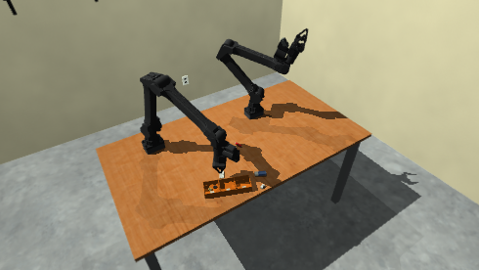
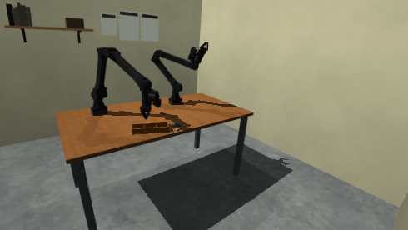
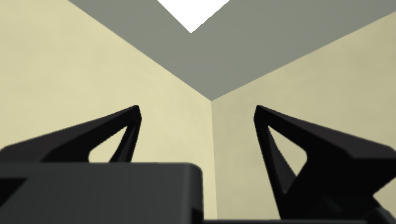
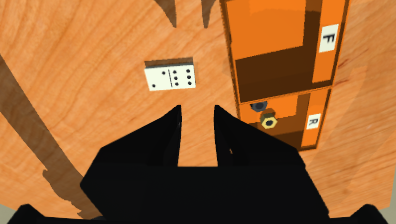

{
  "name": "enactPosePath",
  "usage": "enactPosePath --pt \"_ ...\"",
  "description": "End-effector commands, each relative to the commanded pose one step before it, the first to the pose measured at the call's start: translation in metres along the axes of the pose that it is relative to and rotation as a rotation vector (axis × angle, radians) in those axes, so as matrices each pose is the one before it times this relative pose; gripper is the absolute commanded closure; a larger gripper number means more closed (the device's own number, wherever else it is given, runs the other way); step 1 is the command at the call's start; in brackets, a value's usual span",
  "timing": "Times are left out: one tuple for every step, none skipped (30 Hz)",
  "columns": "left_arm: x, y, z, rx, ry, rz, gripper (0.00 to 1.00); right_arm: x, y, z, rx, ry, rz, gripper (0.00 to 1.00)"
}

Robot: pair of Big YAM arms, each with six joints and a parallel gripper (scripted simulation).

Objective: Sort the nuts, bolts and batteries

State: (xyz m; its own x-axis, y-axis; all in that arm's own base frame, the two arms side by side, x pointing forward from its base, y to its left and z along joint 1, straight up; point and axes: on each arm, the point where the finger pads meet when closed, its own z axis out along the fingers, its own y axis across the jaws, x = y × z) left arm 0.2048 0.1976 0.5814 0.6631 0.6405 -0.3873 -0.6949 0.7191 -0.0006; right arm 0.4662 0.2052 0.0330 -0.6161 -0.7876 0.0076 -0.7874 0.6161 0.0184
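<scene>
An orange tray of bins [image 1: 230, 186] lies near the table's front edge. In the right wrist view, bin F [image 4: 280, 45] looks empty, and bin R [image 4: 280, 120] holds a brass nut [image 4: 268, 121] and a dark bolt [image 4: 258, 106]. A white domino [image 4: 170, 77] lies on the table beside the bins. My right gripper [image 4: 197, 111] hovers low over the wood just beside bin R, its fingers a narrow gap apart with nothing between them. A blue battery [image 1: 260, 173] lies right of the tray. My left gripper [image 1: 300, 39] is wide open, empty and raised high towards the wall.
A small red object [image 1: 239, 144] lies behind the right arm's wrist. A small pale item [image 1: 262, 186] lies by the tray's right end. The table's front edge is close to the tray.
</scene>
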Motion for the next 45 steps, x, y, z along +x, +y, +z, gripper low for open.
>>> enactPosePath --pt "-0.01080 0.00444 0.00079 -0.00584 -0.03226 0.01607 0.00 -0.01313 0.02992 -0.01635 0.01505 -0.02624 0.15574 0.72" --pt "0.00000 0.00000 0.00000 0.00000 0.00000 0.00000 0.00 -0.00107 0.00835 -0.00024 -0.00189 0.00083 0.01746 0.72" --pt "0.00000 0.00000 0.00000 0.00000 0.00000 0.00000 0.00 -0.00092 0.00837 -0.00023 -0.00173 0.00071 0.01721 0.72" --pt "0.00000 0.00000 0.00000 0.00000 0.00000 0.00000 0.00 -0.00077 0.00838 -0.00022 -0.00160 0.00064 0.01722 0.72" --pt "0.00000 0.00000 0.00000 0.00000 0.00000 0.00000 0.00 -0.00063 0.00839 -0.00022 -0.00148 0.00059 0.01744 0.72" --pt "0.00000 0.00000 0.00000 0.00000 0.00000 0.00000 0.00 0.00000 0.00000 0.00000 0.00000 0.00000 0.00000 0.72" --pt "0.00000 0.00000 0.00000 0.00000 0.00000 0.00000 0.00 0.00000 0.00000 0.00000 0.00000 0.00000 0.00000 0.72" --pt "0.00000 0.00000 0.00000 0.00000 0.00000 0.00000 0.00 -0.00049 0.00841 -0.00021 -0.00195 -0.00057 0.04231 0.72" --pt "0.00000 0.00000 0.00000 0.00000 0.00000 0.00000 0.00 -0.00013 0.00842 -0.00020 -0.00012 -0.00057 0.01639 0.72" --pt "0.00000 0.00000 0.00000 0.00000 0.00000 0.00000 0.00 0.00001 0.00842 -0.00021 0.00020 -0.00060 0.02150 0.72" --pt "0.00000 0.00000 0.00000 0.00000 0.00000 0.00000 0.00 0.00019 0.00842 -0.00022 0.00022 -0.00058 0.02311 0.72" --pt "0.00000 0.00000 0.00000 0.00000 0.00000 0.00000 0.00 0.00039 0.00842 -0.00023 0.00024 -0.00057 0.02426 0.72" --pt "0.00000 0.00000 0.00000 0.00000 0.00000 0.00000 0.00 0.00059 0.00840 -0.00024 0.00026 -0.00063 0.02468 0.72" --pt "0.00000 0.00000 0.00000 0.00000 0.00000 0.00000 0.00 0.00080 0.00839 -0.00025 0.00027 -0.00077 0.02449 0.72" --pt "0.00000 0.00000 0.00000 0.00000 0.00000 0.00000 0.00 0.00101 0.00836 -0.00026 0.00027 -0.00097 0.02382 0.72" --pt "0.00000 0.00000 0.00000 0.00000 0.00000 0.00000 0.00 0.00122 0.00831 -0.00026 0.00024 -0.00120 0.02283 0.72" --pt "0.00000 0.00000 0.00000 0.00000 0.00000 0.00000 0.00 0.00139 0.00831 -0.00028 0.00020 -0.00141 0.02165 0.72" --pt "0.00000 0.00000 0.00000 0.00000 0.00000 0.00000 0.00 0.00157 0.00828 -0.00029 0.00017 -0.00148 0.02040 0.72" --pt "0.00000 0.00000 0.00000 0.00000 0.00000 0.00000 0.00 0.00174 0.00824 -0.00030 0.00012 -0.00157 0.01920 0.72" --pt "0.00000 0.00000 0.00000 0.00000 0.00000 0.00000 0.00 0.00190 0.00821 -0.00031 0.00009 -0.00162 0.01813 0.72" --pt "0.00000 0.00000 0.00000 0.00000 0.00000 0.00000 0.00 -0.00848 0.01270 -0.00969 -0.00709 -0.01566 0.01403 0.72" --pt "0.00000 0.00000 0.00000 0.00000 0.00000 0.00000 0.00 -0.00620 0.01226 -0.00944 -0.00598 -0.01210 0.01229 0.72" --pt "0.00000 0.00000 0.00000 0.00000 0.00000 0.00000 0.00 0.00000 0.00000 0.00000 0.00000 0.00000 0.00000 0.72" --pt "0.00000 0.00000 0.00000 0.00000 0.00000 0.00000 0.00 0.00000 0.00000 0.00000 0.00000 0.00000 0.00000 0.72" --pt "0.00000 0.00000 0.00000 0.00000 0.00000 0.00000 0.00 0.00180 0.00866 0.00098 -0.00184 -0.00770 0.02978 0.72" --pt "0.00000 0.00000 0.00000 0.00000 0.00000 0.00000 0.00 0.00652 0.00618 0.01082 0.01121 0.01534 0.01960 0.72" --pt "0.00000 0.00000 0.00000 0.00000 0.00000 0.00000 0.00 0.00575 0.00645 0.00833 0.01150 0.01323 0.02245 0.72" --pt "0.00000 0.00000 0.00000 0.00000 0.00000 0.00000 0.00 0.00298 0.00810 -0.00034 -0.00041 -0.00010 0.00115 0.72" --pt "0.00000 0.00000 0.00000 0.00000 0.00000 0.00000 0.00 0.00300 0.00809 -0.00034 -0.00044 0.00017 0.00001 0.72" --pt "0.00000 0.00000 0.00000 0.00000 0.00000 0.00000 0.00 0.00300 0.00808 -0.00033 -0.00043 0.00017 0.00001 0.72" --pt "0.00000 0.00000 0.00000 0.00000 0.00000 0.00000 0.00 0.00301 0.00807 -0.00033 -0.00043 0.00018 0.00001 0.72" --pt "0.00000 0.00000 0.00000 0.00000 0.00000 0.00000 0.00 0.00301 0.00807 -0.00032 -0.00043 0.00018 0.00001 0.72" --pt "0.00000 0.00000 0.00000 0.00000 0.00000 0.00000 0.00 0.00301 0.00806 -0.00032 -0.00042 0.00018 0.00001 0.72" --pt "0.00000 0.00000 0.00000 0.00000 0.00000 0.00000 0.00 0.00301 0.00806 -0.00032 -0.00042 0.00019 0.00001 0.72" --pt "0.00000 0.00000 0.00000 0.00000 0.00000 0.00000 0.00 0.00301 0.00805 -0.00031 -0.00041 0.00019 0.00001 0.72" --pt "0.00000 0.00000 0.00000 0.00000 0.00000 0.00000 0.00 0.00302 0.00804 -0.00031 -0.00041 0.00019 0.00001 0.72" --pt "0.00000 0.00000 0.00000 0.00000 0.00000 0.00000 0.00 0.00389 0.01164 -0.00056 -0.00058 0.00026 0.00001 0.72" --pt "0.00000 0.00000 0.00000 0.00000 0.00000 0.00000 0.00 0.00047 0.00277 -0.00028 -0.00013 0.00005 0.00000 0.72" --pt "0.00000 0.00000 0.00000 0.00000 0.00000 0.00000 0.00 -0.00004 0.00151 -0.00028 -0.00007 0.00001 0.00000 0.72" --pt "0.00000 0.00000 0.00000 0.00000 0.00000 0.00000 0.00 0.00000 0.00000 0.00000 0.00000 0.00000 0.00000 0.72" --pt "0.00000 0.00000 0.00000 0.00000 0.00000 0.00000 0.00 0.00000 0.00000 0.00000 0.00000 0.00000 0.00000 0.72" --pt "0.00000 0.00000 0.00000 0.00000 0.00000 0.00000 0.00 -0.01209 -0.00910 -0.02346 -0.02792 -0.03335 0.02261 0.72" --pt "0.00000 0.00000 0.00000 0.00000 0.00000 0.00000 0.00 -0.00162 -0.00231 -0.00023 0.00029 -0.00022 -0.00001 0.72" --pt "0.00000 0.00000 0.00000 0.00000 0.00000 0.00000 0.00 -0.00177 -0.00241 -0.00022 0.00031 -0.00024 -0.00001 0.72" --pt "0.00000 0.00000 0.00000 0.00000 0.00000 0.00000 0.00 -0.00153 -0.00205 -0.00018 -0.00080 0.00071 -0.00001 0.72"
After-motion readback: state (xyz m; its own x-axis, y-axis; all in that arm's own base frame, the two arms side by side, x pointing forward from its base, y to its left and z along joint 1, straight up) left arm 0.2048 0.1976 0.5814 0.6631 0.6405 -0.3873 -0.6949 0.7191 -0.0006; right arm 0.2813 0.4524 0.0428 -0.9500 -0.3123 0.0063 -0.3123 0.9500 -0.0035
